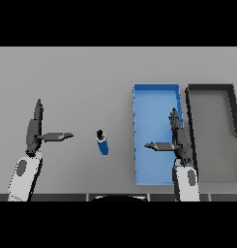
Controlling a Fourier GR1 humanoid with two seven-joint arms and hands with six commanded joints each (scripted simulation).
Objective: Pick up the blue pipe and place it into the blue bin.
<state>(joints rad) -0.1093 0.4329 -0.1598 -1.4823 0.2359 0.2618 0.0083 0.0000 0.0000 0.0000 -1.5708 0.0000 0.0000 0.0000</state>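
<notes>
The blue pipe (102,142) lies on the grey table (81,82), a short blue cylinder with a dark end pointing away from me. The blue bin (151,101) stands to its right, a long open tray. My left hand (34,131) hovers left of the pipe, fingers straight and thumb pointing toward it, a clear gap between them. Over the bin's right part hangs my right hand (179,138), open too, its thumb pointing left. Neither hand holds anything.
A dark grey bin (234,131) stands right of the blue bin, side by side with it. The table's near edge runs just below both bins and my forearms.
</notes>
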